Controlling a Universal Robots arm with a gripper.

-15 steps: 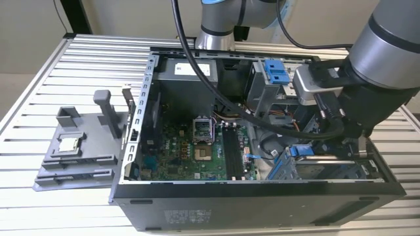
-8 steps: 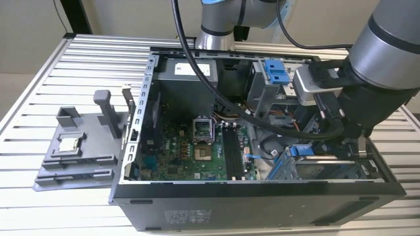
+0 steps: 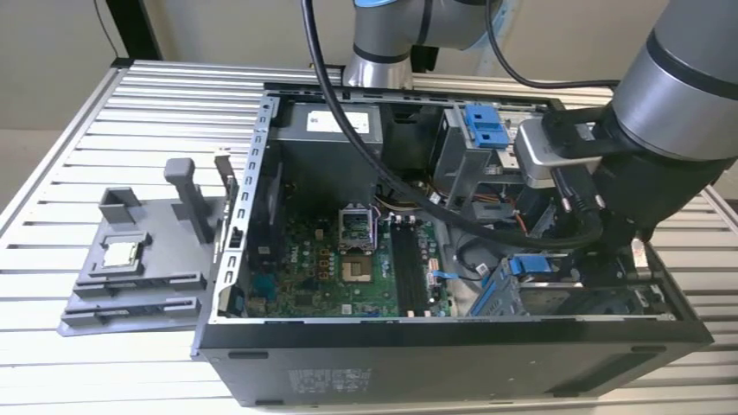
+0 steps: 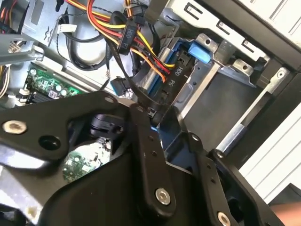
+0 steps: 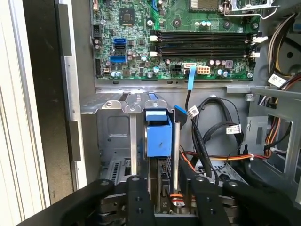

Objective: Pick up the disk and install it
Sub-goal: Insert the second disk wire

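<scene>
Green motherboard (image 5: 188, 47) faces the first wrist view; exterior view shows case (image 3: 461, 346).

Drive cage (image 5: 113, 129) slot narrow, cable bundle (image 5: 207, 141) crowding one side, case wall (image 5: 75, 117) close on the other

Robotics lab or test bench: slotted aluminium desk (image 3: 138, 95); open computer case (image 3: 461, 346); grey fixture (image 3: 138, 268); robot arm (image 3: 680, 95).

Green motherboard (image 5: 188, 42), blue latch piece (image 5: 157, 136), black computer case (image 3: 461, 354), grey holder (image 3: 138, 268).
</scene>
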